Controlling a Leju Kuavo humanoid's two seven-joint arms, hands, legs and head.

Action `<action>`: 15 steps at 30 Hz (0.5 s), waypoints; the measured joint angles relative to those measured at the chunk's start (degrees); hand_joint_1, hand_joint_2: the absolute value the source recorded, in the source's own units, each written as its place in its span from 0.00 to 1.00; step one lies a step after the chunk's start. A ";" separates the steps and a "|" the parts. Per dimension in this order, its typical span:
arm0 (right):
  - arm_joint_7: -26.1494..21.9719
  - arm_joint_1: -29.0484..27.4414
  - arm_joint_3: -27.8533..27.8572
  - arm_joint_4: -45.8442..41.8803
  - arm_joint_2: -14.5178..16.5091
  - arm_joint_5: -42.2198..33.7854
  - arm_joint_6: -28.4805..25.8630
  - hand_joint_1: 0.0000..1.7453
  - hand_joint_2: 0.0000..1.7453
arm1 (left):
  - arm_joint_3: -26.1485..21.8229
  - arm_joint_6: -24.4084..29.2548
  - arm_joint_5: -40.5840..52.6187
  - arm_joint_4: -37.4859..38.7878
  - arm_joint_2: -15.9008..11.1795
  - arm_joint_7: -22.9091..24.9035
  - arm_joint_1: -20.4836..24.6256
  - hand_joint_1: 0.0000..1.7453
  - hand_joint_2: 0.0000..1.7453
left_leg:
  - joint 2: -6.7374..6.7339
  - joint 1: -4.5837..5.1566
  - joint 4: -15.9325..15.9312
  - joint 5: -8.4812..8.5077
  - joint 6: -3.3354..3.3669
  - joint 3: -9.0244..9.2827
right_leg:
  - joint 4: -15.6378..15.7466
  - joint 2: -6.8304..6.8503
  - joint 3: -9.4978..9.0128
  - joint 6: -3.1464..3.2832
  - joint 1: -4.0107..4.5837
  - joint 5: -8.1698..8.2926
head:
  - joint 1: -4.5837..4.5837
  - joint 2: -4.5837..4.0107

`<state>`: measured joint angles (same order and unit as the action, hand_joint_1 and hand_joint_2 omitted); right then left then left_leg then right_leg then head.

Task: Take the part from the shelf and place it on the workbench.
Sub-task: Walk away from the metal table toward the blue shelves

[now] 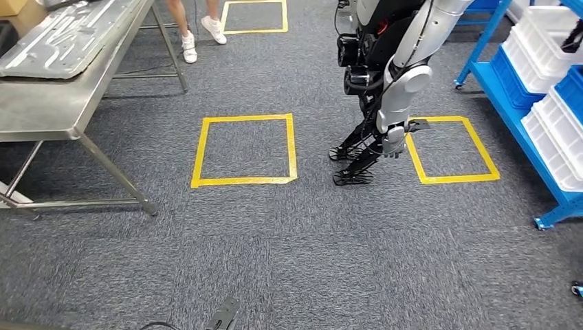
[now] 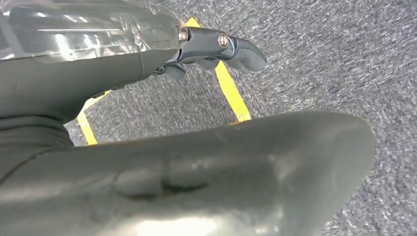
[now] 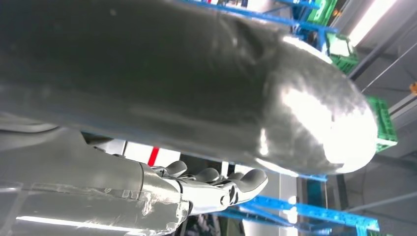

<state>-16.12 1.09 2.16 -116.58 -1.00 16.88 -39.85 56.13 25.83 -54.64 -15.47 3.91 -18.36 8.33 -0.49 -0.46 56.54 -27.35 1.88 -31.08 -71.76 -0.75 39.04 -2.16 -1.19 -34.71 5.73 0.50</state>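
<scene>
Brushed-metal workbench (dull sheen), rough grey carpet, glossy white plastic bins.

Grey carpet floor marked with yellow tape squares: one centre, one to its right, one farther back. A person's legs in white sneakers stand beyond. A dark cable end lies nearest.

Grey carpet floor with yellow tape squares; steel-legged metal table left of them; blue shelf rack right.
</scene>
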 joint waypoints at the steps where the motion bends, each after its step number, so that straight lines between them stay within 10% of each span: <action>1: 0.08 -0.05 0.00 0.00 -0.01 0.01 0.00 0.00 0.00 | 0.00 0.00 -0.03 0.00 0.00 0.00 -0.07 0.00 0.00 | -0.40 0.01 0.05 -0.07 -0.01 0.01 | -1.83 0.17 0.85 -0.21 -0.10 -0.27 | -0.03 0.00; 6: 0.26 -0.01 -0.01 -0.02 0.01 0.11 0.00 0.00 0.00 | 0.00 -0.07 -0.05 0.00 -0.01 0.00 -0.01 0.00 0.00 | -1.65 0.00 1.42 -1.18 -1.09 -0.06 | 11.23 1.89 -5.60 -0.36 -0.13 6.77 | -0.13 -0.02; 11: 0.29 0.00 0.00 -0.11 0.02 0.16 0.00 0.00 0.00 | 0.00 -0.12 -0.04 0.00 -0.02 -0.04 0.04 0.00 0.00 | -1.80 0.07 3.12 -2.56 -2.47 -0.37 | 13.10 1.18 -6.13 1.18 0.01 6.87 | 0.17 -0.02; 15: 0.23 -0.01 0.00 -0.15 0.02 -0.13 0.00 0.00 0.00 | 0.00 -0.15 -0.06 0.00 -0.02 -0.07 -0.08 0.00 0.00 | -0.50 -0.11 15.45 -8.95 -3.21 -5.72 | 13.21 0.47 -6.17 2.10 0.06 6.95 | 0.56 -0.01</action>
<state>-15.89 1.08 2.16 -116.74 -0.98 16.75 -39.85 56.13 25.68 -54.70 -15.47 3.88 -18.43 8.25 -0.99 -0.57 71.99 -36.30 -1.33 -36.80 -58.55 -0.28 32.86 -0.06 -1.13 -27.76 6.28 0.49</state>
